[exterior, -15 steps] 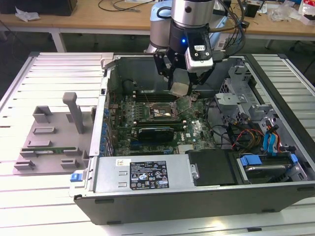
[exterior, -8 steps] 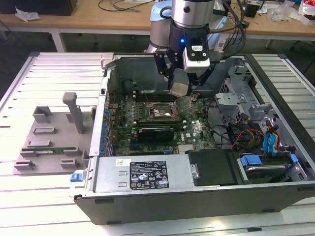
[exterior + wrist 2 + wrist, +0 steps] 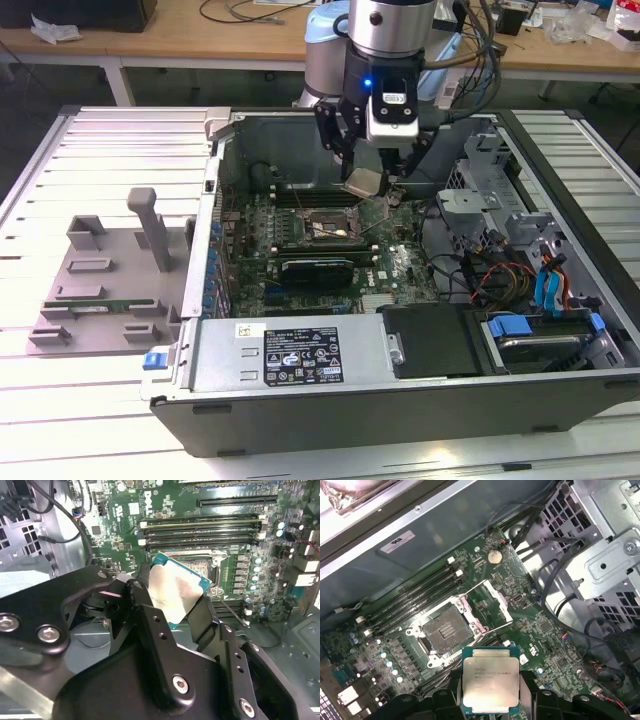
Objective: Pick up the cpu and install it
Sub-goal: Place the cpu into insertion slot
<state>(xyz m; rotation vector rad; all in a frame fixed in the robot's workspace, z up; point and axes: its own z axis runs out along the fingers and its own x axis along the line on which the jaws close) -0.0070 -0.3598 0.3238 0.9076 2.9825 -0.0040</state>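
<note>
Nearest the camera in the exterior view, the open computer case (image 3: 400,415) is lying on its side across the lower half of the frame. A grey metal cover (image 3: 225,350) with a sticker is running along its near wall, and the drive bay (image 3: 540,335) with blue tabs is sitting in the lower right. At the exterior view's left, a grey fixture (image 3: 100,270) is resting on the ribbed white surface (image 3: 60,170) beside the case, with a green memory stick (image 3: 95,307) lying in it.

Further in, the green motherboard (image 3: 395,270) is filling the case floor. The socket (image 3: 325,228) is sitting open mid-frame, and in the first wrist view its metal frame (image 3: 492,600) is swung back with the socket (image 3: 445,630) bare.

Just past that, the pincer (image 3: 365,180) is hanging in the upper middle of the frame, pinching the cpu (image 3: 363,183) by its edges. The chip is tilting a bit and floating above the board, up and to the exterior view's right of the socket, not touching it. In both wrist views the black fingers (image 3: 142,600) (image 3: 527,695) are gripping opposite sides of the cpu (image 3: 175,592) (image 3: 490,686), shiny top facing out, with the pincer (image 3: 172,602) (image 3: 490,697) closed around it.

Way at the back, the arm (image 3: 385,30) is rising up in front of a wooden bench (image 3: 200,40).
</note>
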